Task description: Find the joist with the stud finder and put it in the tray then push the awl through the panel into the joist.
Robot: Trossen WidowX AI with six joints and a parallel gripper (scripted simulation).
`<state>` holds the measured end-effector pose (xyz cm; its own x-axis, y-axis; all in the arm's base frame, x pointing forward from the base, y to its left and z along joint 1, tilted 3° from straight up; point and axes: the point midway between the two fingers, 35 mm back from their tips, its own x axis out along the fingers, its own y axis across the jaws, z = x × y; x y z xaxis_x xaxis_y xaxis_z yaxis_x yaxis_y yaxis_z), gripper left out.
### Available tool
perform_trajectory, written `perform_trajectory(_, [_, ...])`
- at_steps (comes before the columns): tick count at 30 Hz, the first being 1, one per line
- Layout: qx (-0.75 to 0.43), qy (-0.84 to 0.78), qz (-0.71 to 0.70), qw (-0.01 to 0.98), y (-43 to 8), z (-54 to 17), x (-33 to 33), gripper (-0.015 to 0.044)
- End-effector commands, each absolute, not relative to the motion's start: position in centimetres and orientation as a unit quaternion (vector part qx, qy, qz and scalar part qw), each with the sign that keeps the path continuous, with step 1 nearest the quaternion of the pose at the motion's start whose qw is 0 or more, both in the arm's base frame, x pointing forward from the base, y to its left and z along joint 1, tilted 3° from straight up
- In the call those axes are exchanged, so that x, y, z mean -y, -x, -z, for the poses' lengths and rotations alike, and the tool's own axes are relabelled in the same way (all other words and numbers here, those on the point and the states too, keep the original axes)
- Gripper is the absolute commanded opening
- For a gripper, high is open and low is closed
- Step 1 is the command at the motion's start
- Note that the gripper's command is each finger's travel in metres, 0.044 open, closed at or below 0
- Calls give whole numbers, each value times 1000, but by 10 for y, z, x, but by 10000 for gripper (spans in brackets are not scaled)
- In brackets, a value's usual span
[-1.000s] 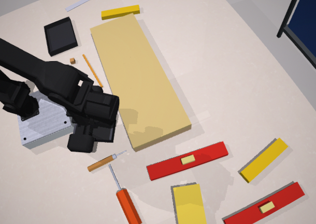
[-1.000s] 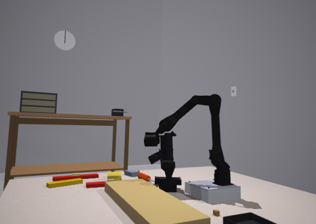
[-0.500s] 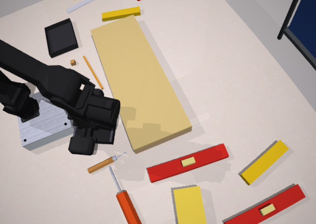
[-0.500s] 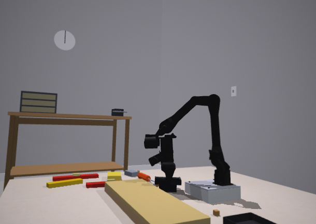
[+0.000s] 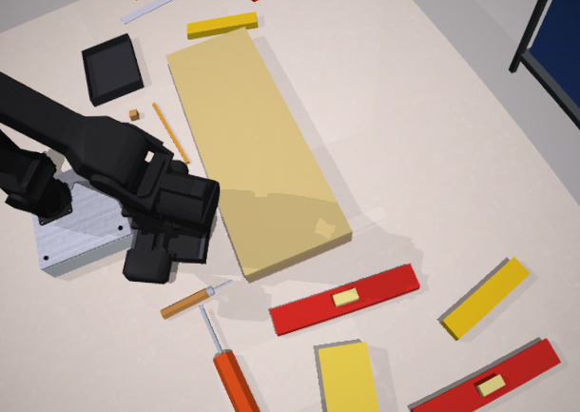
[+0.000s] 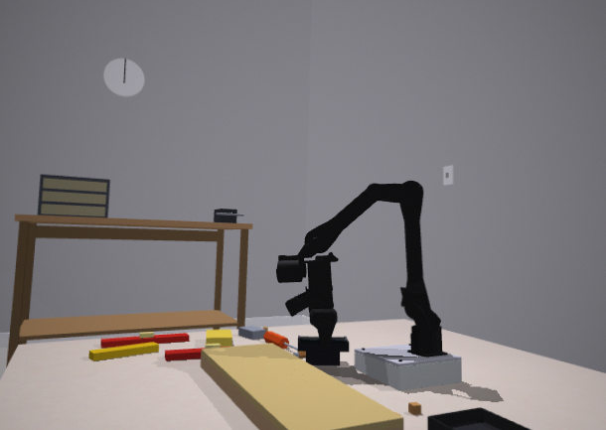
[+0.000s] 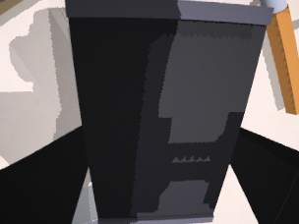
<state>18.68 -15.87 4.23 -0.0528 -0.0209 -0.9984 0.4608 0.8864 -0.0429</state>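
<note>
The stud finder (image 5: pixel 191 249) (image 6: pixel 324 358) (image 7: pixel 207 84), a dark block, stands on the table between the robot base and the panel's near end. My gripper (image 7: pixel 158 132) points down and is shut on it, one finger on each side. The pale yellow floor panel (image 5: pixel 238 119) (image 6: pixel 298 387) lies flat; the joist is hidden. The awl (image 5: pixel 185 304) (image 7: pixel 287 64), with a wooden handle and thin metal tip, lies on the table close to the stud finder. The black tray (image 5: pixel 119 96) (image 6: pixel 436 423) is beside the panel's far end and looks empty.
An orange screwdriver (image 5: pixel 235 381) lies near the awl. Red levels (image 5: pixel 304 311) (image 5: pixel 528 363) and yellow blocks (image 5: pixel 485 300) (image 5: pixel 347 376) lie past the panel's near end. A thin orange stick (image 5: pixel 171 133) and small brown cube (image 5: pixel 134 114) lie between tray and base.
</note>
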Motion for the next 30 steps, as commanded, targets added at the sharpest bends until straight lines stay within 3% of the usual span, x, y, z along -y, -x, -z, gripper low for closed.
perform_trajectory(1, [-699,-155,183,674,-188,-52,160,0])
perform_trajectory(30, [-702,-149,190,671,-168,-70,194,0])
